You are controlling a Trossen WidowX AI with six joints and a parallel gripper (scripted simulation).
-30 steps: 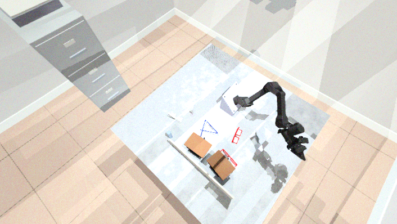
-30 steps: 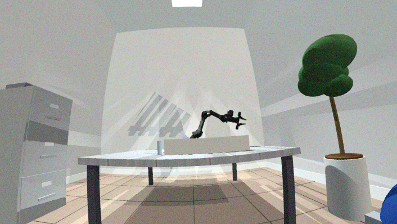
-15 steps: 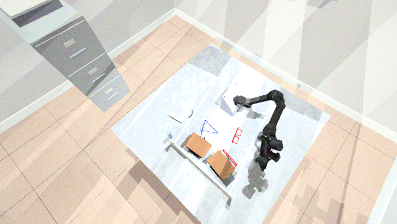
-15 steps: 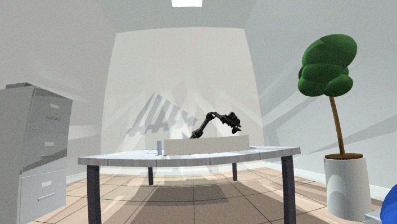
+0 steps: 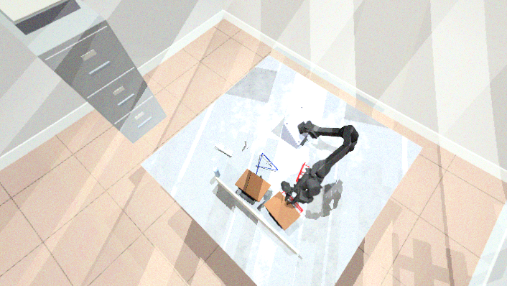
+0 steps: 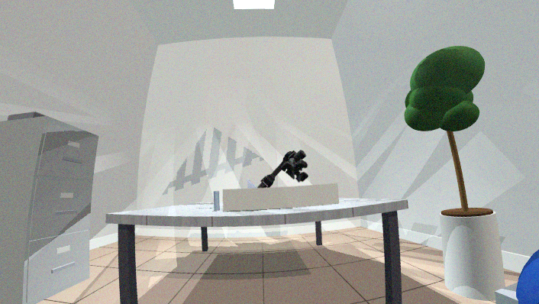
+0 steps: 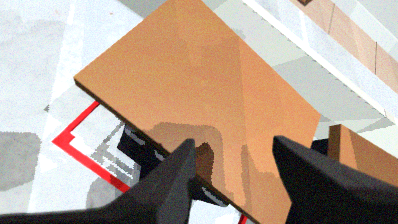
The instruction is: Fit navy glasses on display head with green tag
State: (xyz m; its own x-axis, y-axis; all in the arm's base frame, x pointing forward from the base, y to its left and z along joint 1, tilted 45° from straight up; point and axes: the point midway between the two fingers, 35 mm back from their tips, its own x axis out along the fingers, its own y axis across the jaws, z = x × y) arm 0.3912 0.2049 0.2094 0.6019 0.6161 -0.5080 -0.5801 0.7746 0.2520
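Observation:
The navy glasses (image 5: pixel 262 154) show as a thin blue outline on the table, beside the left display head. Two display heads show mainly as brown slanted boards: the left head (image 5: pixel 253 184) (image 7: pixel 362 152) and the right head (image 5: pixel 282 213) (image 7: pixel 200 75). No green tag can be made out. My gripper (image 5: pixel 286 195) (image 7: pixel 233 144) is open and empty, its fingers partly spread, above the near edge of the right head. The navy glasses are not between its fingers. How high it hangs is hard to tell.
Red glasses (image 5: pixel 297 180) lie beside the arm. Another red frame (image 7: pixel 102 175) lies along the right head. A low pale wall (image 5: pixel 258 217) (image 6: pixel 280 197) runs alongside both heads, with a bluish cylinder (image 5: pixel 217 172) (image 6: pixel 216 200) near its end. A thin grey strip (image 5: pixel 223 151) lies farther left.

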